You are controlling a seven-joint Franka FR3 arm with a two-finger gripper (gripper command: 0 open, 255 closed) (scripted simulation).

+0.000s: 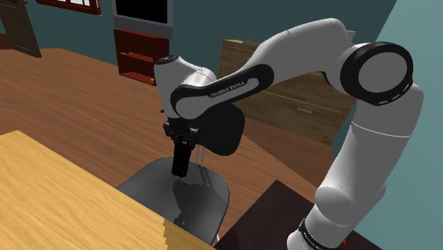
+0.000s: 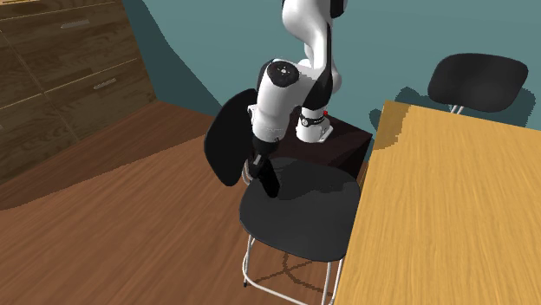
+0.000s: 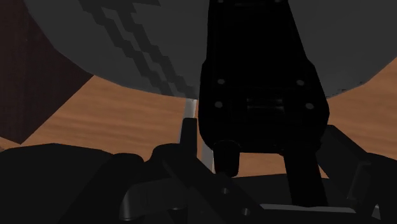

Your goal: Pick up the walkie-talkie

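Walkie-talkie point(image 3: 261, 89) came closest to your wrist camera: a black body with small screw holes, cut off at the picture's edge, so you could not see its full length. The gripper point(image 1: 183, 144) had its fingers closed on that body, though black on black blurred the exact line of contact. In the shoulder view the walkie-talkie point(image 1: 181, 162) hung below the gripper, just above the rear of the chair seat point(image 1: 193, 202); whether its lower tip touched the seat you could not tell. In the second exterior view it tilted over the seat's edge nearest the backrest point(image 2: 227, 147). Under the seat, a thin pale chair leg point(image 3: 189, 121) and the wooden floor point(image 3: 108, 121) showed past the gripper. Beside the seat lay the yellow wooden table point(image 2: 451, 199), its far parts cut off. Behind the seat sat the dark stand point(image 2: 342, 152), half hidden by the arm. Farther beyond the seat stood a wooden dresser point(image 2: 61, 69), a red bookshelf point(image 1: 138, 57) and a second black chair point(image 2: 477, 82), cropped.
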